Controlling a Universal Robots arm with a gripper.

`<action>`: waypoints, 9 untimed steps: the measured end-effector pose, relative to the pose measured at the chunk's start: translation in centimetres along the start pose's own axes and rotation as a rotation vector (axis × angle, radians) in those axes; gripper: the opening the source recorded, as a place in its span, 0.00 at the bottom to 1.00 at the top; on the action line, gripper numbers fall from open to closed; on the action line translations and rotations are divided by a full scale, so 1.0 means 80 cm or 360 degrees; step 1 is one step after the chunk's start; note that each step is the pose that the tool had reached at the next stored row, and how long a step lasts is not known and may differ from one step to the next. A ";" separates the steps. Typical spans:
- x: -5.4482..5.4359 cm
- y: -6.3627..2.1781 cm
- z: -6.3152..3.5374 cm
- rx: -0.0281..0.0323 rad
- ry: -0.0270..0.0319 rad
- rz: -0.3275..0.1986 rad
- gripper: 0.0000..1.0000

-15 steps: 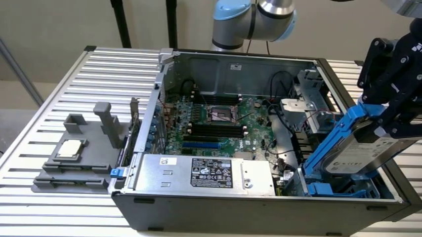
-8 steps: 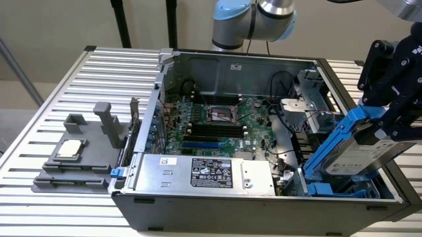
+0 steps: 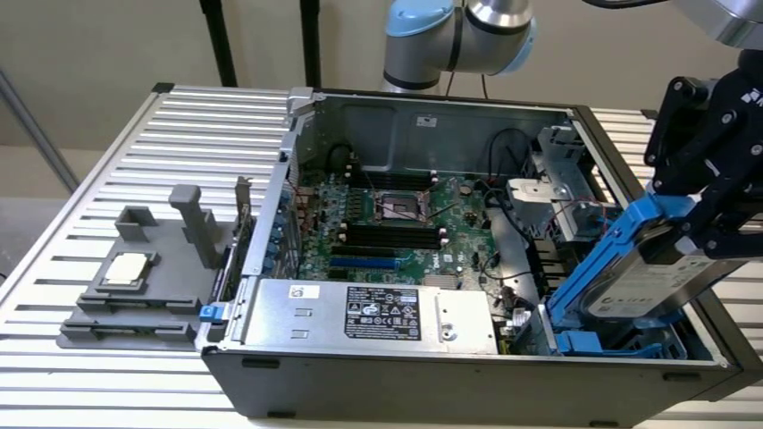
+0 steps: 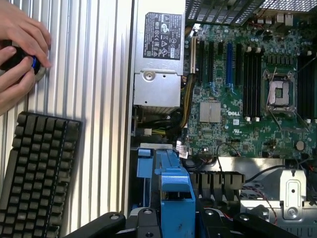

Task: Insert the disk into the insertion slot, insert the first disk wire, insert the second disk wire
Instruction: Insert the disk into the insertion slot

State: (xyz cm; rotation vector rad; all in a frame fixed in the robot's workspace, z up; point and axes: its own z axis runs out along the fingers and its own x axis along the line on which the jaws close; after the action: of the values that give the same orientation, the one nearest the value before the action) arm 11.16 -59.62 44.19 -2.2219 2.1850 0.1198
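Exterior view: camera off arm, high, looking down at slant into open computer case [image 3: 477,375] on slatted bench [image 3: 107,161]. Mid range, whole case in frame. Robot arm [image 3: 459,36] at 12 o'clock, gripper [image 3: 703,241] with disk [image 3: 638,286] at 3 o'clock.

Wrist view: camera above jaws, looking almost straight down, nearer. Disk's blue carrier close in foreground, keyboard [image 4: 34,168] on bench beside case.

Shared by both: motherboard [image 3: 412,228], power supply box [image 3: 357,313], disk, strip of bench.

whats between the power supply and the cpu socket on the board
Rows of long slots: black slots by the socket, then a blue slot nearer the power supply. Both views show it.
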 end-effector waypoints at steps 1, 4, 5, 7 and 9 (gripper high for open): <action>0.000 0.000 0.001 0.00001 -0.00029 -0.0002 0.33; 0.001 0.000 0.002 0.00000 -0.00089 -0.0008 0.33; 0.001 0.000 0.002 0.00000 -0.00102 -0.0009 0.33; 0.001 0.000 0.002 0.00002 -0.00123 -0.0012 0.33; 0.001 0.000 0.003 0.00005 -0.00127 -0.0014 0.33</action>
State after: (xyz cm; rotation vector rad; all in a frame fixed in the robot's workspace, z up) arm 11.18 -59.72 43.94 -2.2269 2.1706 0.1279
